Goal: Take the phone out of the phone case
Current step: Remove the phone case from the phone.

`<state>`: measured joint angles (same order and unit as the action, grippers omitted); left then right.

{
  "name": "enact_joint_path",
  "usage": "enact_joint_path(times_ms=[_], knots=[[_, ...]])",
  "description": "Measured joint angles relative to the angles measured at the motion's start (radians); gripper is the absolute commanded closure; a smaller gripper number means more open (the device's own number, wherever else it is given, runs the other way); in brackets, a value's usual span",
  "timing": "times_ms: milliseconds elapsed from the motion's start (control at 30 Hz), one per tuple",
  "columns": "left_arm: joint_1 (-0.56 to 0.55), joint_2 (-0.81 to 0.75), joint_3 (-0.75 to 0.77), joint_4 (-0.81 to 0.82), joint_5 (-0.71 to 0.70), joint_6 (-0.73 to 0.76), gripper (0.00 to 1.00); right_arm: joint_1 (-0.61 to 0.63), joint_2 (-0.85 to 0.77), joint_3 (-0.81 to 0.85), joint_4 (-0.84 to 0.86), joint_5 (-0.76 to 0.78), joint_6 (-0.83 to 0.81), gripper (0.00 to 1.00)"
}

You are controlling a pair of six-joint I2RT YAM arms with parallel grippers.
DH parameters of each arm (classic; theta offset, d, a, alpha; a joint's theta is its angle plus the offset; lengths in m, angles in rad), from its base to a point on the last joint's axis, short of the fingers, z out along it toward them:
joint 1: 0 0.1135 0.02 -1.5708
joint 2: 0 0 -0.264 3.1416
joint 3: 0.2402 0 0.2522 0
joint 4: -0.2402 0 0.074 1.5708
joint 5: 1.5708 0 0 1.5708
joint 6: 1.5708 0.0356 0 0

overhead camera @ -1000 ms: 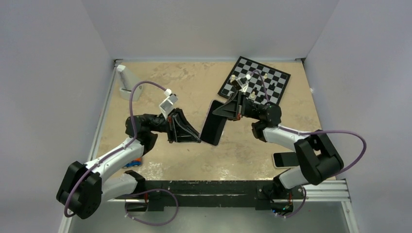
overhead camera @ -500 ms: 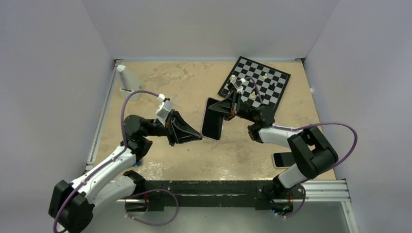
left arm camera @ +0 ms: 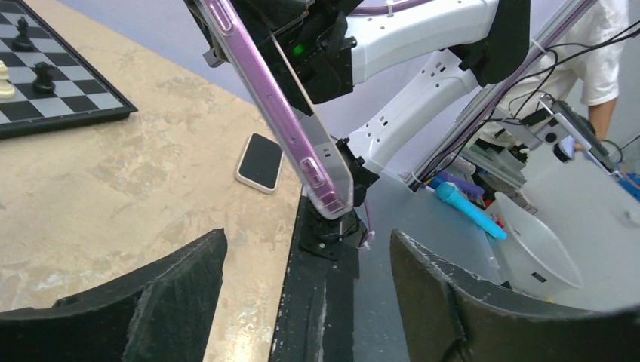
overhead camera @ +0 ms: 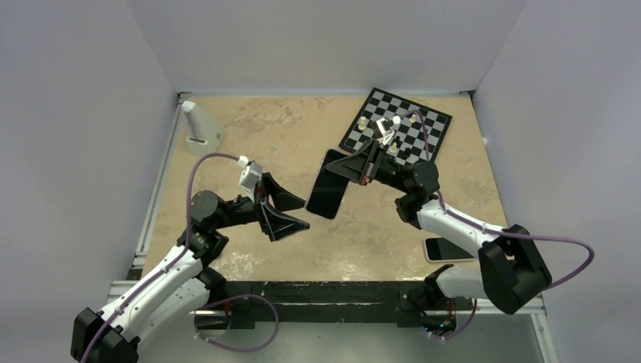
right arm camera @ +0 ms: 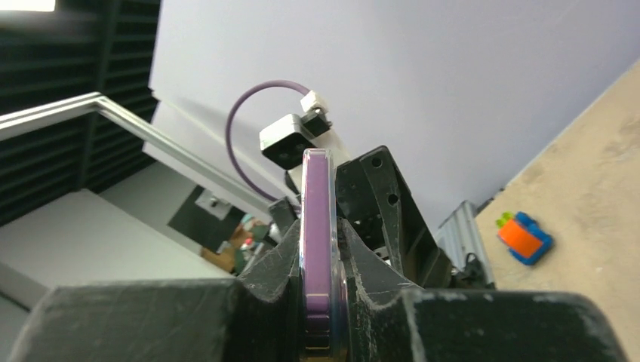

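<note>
Right gripper point(overhead camera: 342, 169) is clamped on the upper end of the phone point(overhead camera: 326, 195), holding it tilted in the air above the table point(overhead camera: 264, 136). Phone sits inside the phone case point(left arm camera: 281, 113), clear rim over a purple edge. Left gripper point(overhead camera: 296, 212) has jaws wide apart, near the phone's lower end, not touching. Chessboard point(overhead camera: 432, 125) lies behind.

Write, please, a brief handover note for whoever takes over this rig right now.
Left claw: open, beside the smartphone, not touching it.
Right claw: shut on one end of the thin black rectangular smartphone, holding it tilted above the table.
Whitish translucent phone case: on the smartphone, wrapping its visible edge.
Done: cased smartphone lifted.
Left: pull the smartphone out of the case; no separation visible.
</note>
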<state>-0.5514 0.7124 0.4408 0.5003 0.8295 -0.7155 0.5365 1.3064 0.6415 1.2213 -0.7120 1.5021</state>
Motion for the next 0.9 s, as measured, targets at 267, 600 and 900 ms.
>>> enact_joint_path(times_ms=[267, 600, 900], knots=[[0.0, 0.05, 0.0, 0.061, -0.006, -0.113, 0.22, 0.0, -0.066, 0.016, -0.206, 0.029, -0.17, 1.0], [-0.001, 0.308, 0.002, 0.346, 0.004, -0.322, 0.96, 0.018, -0.145, 0.02, -0.387, 0.077, -0.335, 1.0], [0.001, 0.304, 0.076, 0.256, 0.137, -0.285, 1.0, 0.023, -0.264, 0.245, -0.935, 0.021, -0.779, 0.39]])
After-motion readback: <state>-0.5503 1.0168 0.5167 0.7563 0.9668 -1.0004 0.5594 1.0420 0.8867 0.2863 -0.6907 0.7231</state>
